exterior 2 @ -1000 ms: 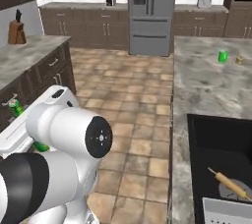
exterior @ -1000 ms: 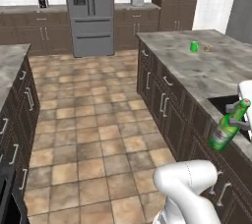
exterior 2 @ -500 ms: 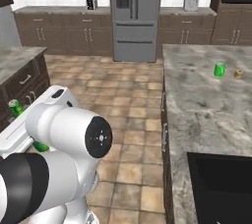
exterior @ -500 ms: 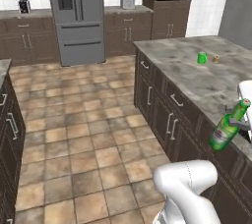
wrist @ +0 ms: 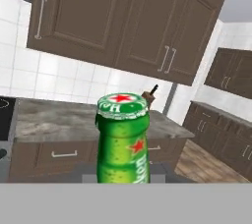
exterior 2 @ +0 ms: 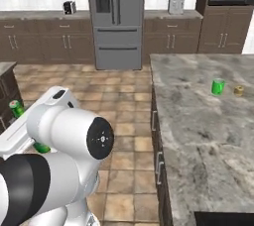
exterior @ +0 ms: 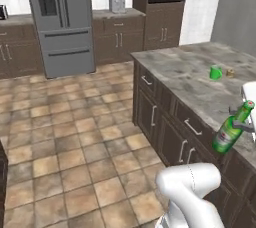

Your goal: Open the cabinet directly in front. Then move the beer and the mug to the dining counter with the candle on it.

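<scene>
Bottle (exterior: 231, 130) clamped in gripper (exterior: 243, 123), tilted, short of counter's (exterior: 190, 74) near edge; mug (exterior: 215, 72) and candle (exterior: 230, 72) farther along.

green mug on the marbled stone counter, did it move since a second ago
No. The bright green mug sits just left of the tan candle on the marbled counter, as before; only the camera swung.
</scene>
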Robot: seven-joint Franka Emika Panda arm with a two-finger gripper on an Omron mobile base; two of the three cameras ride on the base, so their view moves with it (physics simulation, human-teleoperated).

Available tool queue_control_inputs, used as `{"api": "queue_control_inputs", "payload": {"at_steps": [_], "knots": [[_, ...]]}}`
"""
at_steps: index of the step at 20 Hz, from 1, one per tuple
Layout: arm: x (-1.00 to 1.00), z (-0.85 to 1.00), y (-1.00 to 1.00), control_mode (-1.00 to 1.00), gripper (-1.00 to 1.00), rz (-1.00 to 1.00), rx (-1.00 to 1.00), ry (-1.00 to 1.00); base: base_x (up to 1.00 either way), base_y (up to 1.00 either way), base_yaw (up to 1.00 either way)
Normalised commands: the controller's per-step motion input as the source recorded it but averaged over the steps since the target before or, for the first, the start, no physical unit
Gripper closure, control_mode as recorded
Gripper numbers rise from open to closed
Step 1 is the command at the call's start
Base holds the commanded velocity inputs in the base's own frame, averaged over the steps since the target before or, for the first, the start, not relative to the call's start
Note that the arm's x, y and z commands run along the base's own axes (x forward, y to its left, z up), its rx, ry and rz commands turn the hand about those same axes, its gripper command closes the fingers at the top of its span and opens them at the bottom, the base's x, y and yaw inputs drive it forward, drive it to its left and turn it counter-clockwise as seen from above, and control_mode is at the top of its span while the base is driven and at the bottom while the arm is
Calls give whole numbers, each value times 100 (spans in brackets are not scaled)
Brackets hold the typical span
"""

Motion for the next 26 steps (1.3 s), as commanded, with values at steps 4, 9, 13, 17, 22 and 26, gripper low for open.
{"api": "queue_control_inputs", "payload": {"at_steps": [4,9,13,17,22,26], "knots": [[0,0,0,100,100,0,0,0,54,-2,-30],[0,0,0,100,100,0,0,0,36,-1,-40],[0,0,0,100,100,0,0,0,46,1,-45],[0,0,0,100,100,0,0,0,60,29,-52],[0,0,0,100,100,0,0,0,57,52,-48],[0,0,0,100,100,0,0,0,33,65,-42]]}}
